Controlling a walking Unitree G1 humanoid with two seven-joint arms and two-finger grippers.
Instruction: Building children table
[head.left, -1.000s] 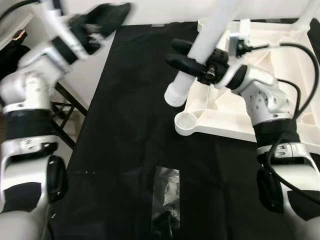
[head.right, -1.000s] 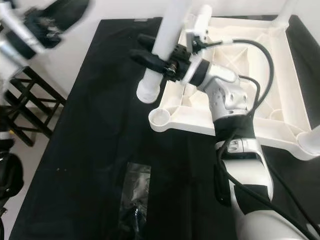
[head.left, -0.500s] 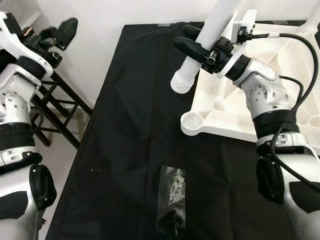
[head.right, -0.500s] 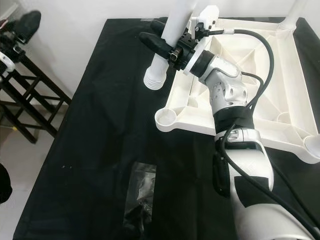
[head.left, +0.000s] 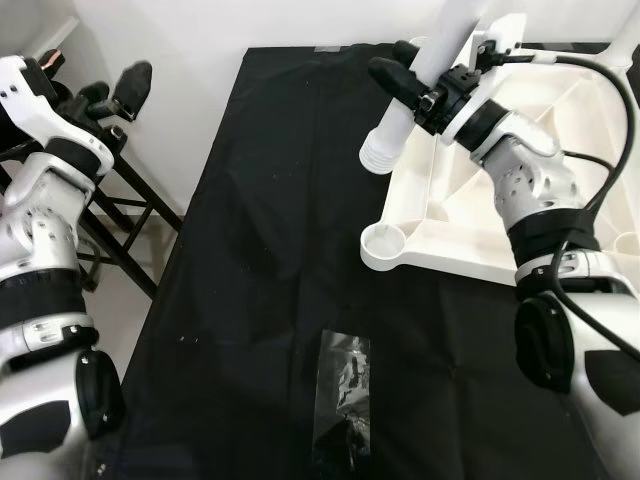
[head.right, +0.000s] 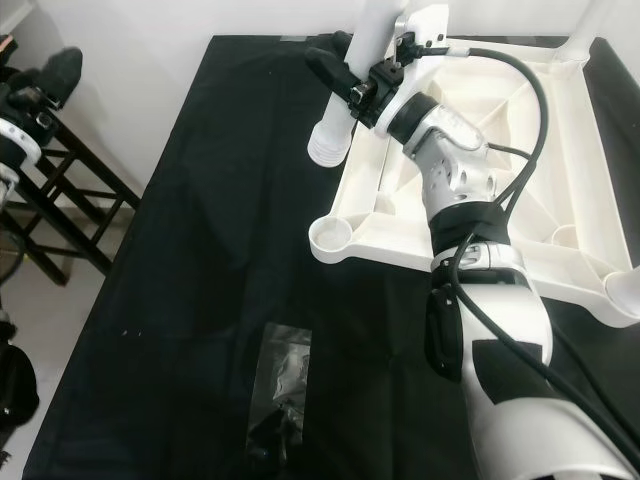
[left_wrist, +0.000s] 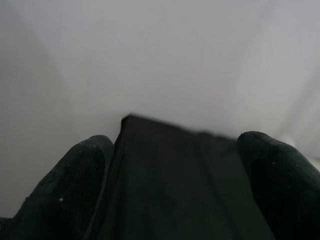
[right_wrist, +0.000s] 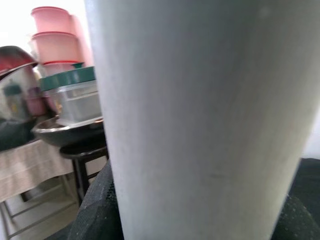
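Observation:
A white children's table top (head.left: 470, 215) lies upside down on the black cloth (head.left: 260, 250), with an empty round leg socket (head.left: 385, 243) at its near left corner. My right gripper (head.left: 415, 80) is shut on a white table leg (head.left: 398, 125) and holds it tilted above the top's left edge. The leg's ribbed lower end (head.left: 378, 158) hangs over the cloth, beyond the socket. In the right wrist view the leg (right_wrist: 200, 110) sits between the black fingers (right_wrist: 95, 210). My left gripper (head.left: 110, 95) is open and empty, off the cloth's left side.
A clear plastic bag (head.left: 340, 395) lies on the cloth near the front. A black stool stands left of the cloth. Another white leg (head.left: 625, 40) rises at the top's far right. Pink containers (right_wrist: 50, 40) and a metal bowl stand behind.
My right gripper has carried the leg farther from me and a little right, away from the corner socket. The left arm has swung off the cloth's far left corner out over the stool.

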